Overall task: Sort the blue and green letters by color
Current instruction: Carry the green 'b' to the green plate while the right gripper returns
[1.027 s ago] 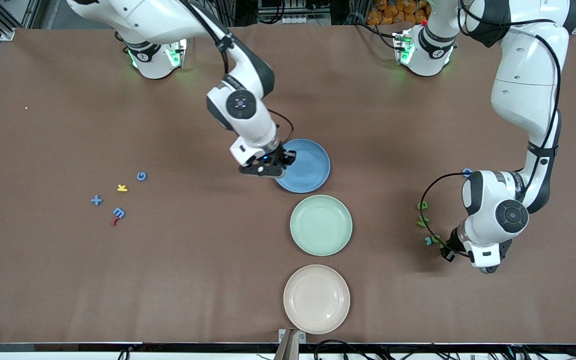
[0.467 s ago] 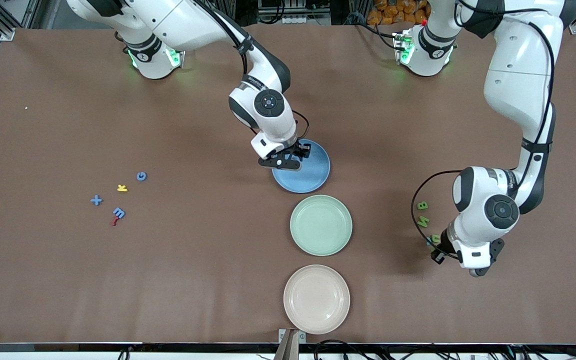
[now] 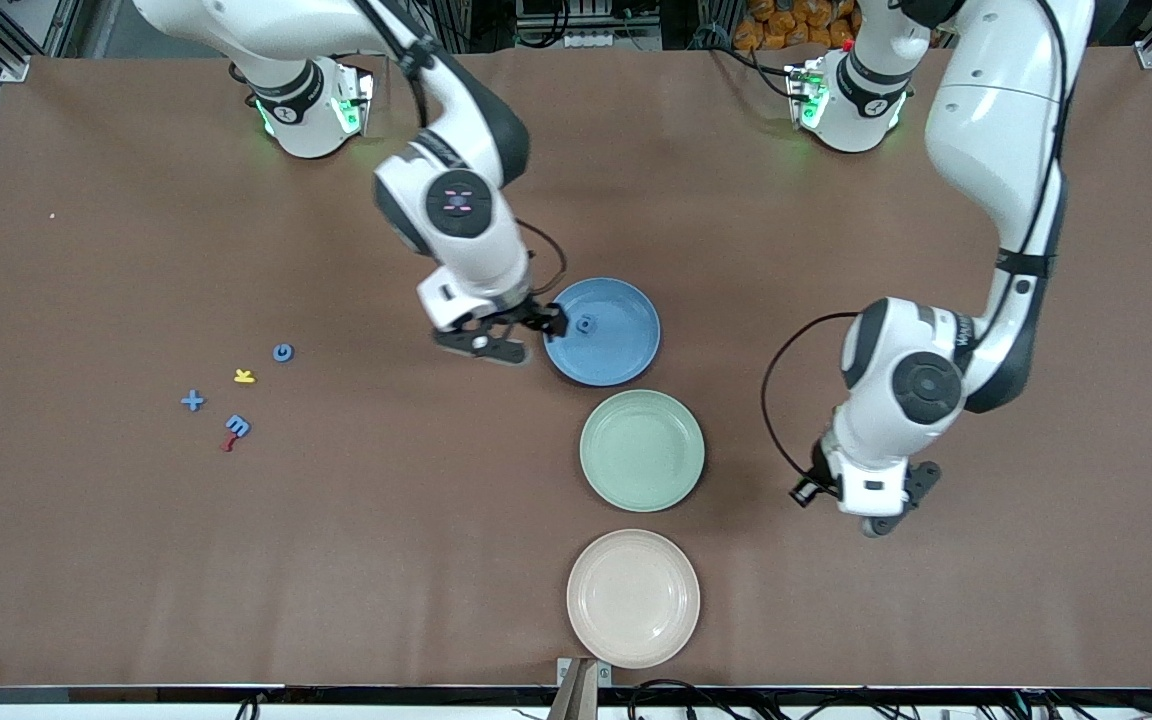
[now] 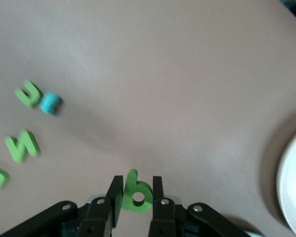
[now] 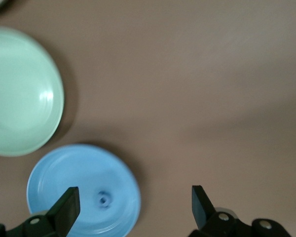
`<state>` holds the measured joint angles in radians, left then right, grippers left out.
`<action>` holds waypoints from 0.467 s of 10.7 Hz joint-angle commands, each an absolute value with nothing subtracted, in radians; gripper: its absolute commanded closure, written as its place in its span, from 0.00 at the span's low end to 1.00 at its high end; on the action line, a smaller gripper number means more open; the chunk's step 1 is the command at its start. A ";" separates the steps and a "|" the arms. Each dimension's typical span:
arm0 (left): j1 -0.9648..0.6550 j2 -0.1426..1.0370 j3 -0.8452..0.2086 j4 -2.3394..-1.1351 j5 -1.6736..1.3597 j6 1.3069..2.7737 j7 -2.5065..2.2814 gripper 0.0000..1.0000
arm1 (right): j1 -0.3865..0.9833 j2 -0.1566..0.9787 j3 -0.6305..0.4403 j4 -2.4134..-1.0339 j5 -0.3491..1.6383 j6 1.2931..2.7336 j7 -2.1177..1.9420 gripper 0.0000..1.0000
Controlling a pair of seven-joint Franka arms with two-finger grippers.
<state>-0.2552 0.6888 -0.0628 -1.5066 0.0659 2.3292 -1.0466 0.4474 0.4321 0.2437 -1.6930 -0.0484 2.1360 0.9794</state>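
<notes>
The round blue plate (image 3: 602,332) serves as the landmark. A small blue letter (image 3: 585,324) lies inside it, near the middle, so the blue sorting seems to be under way there. The right hand (image 3: 506,335) hangs just beside the plate's rim, toward the right arm's end of the brown worktop (image 3: 336,560); its fingers (image 5: 65,209) are spread wide and carry nothing, which fits a piece dropped into the plate. That arm bends down from its base with the wrist tilted toward the plate.

The round pale green plate (image 3: 642,450) sits just nearer the front camera than the blue plate, and a round beige plate (image 3: 633,598) nearer still. The left hand (image 4: 136,193) is clamped on a flat green letter with a round hole (image 4: 136,191), pinched between both fingers, probably bound for the green plate. That arm reaches down steeply over the worktop, toward the left arm's end from the green plate.

Well away from the blue plate, toward the right arm's end, wait a blue plus shape (image 3: 193,401), a blue letter E (image 3: 238,425) and a blue letter O (image 3: 283,352), among a yellow letter (image 3: 244,376) and a red squiggle (image 3: 228,442)
</notes>
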 commanded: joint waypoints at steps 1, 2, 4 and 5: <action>-0.331 0.676 -0.057 -1.525 0.081 2.322 -1.126 1.00 | 0.274 0.270 0.256 -1.829 -0.060 2.057 0.832 0.00; -0.351 0.678 -0.057 -1.525 0.081 2.322 -1.137 1.00 | 0.200 0.214 0.256 -1.904 -0.060 2.063 0.734 0.00; -0.373 0.684 -0.069 -1.525 0.080 2.330 -1.163 1.00 | 0.064 0.114 0.256 -2.027 -0.055 2.063 0.518 0.00; -0.380 0.692 -0.087 -1.525 0.080 2.341 -1.175 1.00 | 0.007 0.095 0.255 -2.067 -0.055 2.062 0.432 0.00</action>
